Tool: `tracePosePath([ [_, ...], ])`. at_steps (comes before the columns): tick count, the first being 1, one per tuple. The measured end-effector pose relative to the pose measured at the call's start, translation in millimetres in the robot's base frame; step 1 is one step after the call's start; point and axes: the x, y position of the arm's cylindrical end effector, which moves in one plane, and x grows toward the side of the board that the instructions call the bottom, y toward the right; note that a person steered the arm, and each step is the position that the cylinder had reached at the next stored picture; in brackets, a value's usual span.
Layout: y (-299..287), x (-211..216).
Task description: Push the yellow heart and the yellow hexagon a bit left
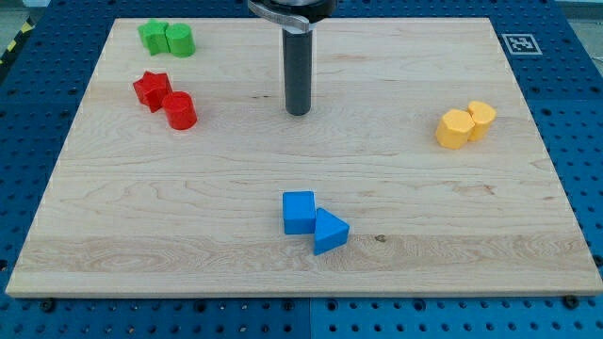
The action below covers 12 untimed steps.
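Approach matters: my tip (298, 112) stands mid-bench, far left of the 2 touching blocks, yellow hexagon (455, 129) and yellow heart (481, 120). No jaws here. Circle to their right, then push left gently.

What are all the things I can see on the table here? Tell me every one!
wooden board: 1, pale wood, fills most of the view, on a blue pegboard table
green star block: 1, green, view's top left
green cylinder block: 1, green, touching the green star's right side
red star block: 1, red, left side, below the green pair
red cylinder block: 1, red, against the red star's lower right
yellow hexagon block: 1, yellow, right side
yellow heart block: 1, yellow, touching the hexagon's upper right
blue cube block: 1, blue, bottom centre
blue triangle block: 1, blue, against the cube's lower right
black-and-white marker tag: 1, top right
my tip: 1, dark rod, upper centre, clear of all blocks
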Motion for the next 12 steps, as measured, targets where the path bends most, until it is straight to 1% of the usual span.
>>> tracePosePath([
  [3, 1, 0],
  [4, 20, 0],
  [5, 59, 3],
  [7, 97, 50],
  [8, 133, 76],
  [9, 192, 98],
  [10, 255, 96],
  [11, 282, 60],
  [12, 282, 36],
])
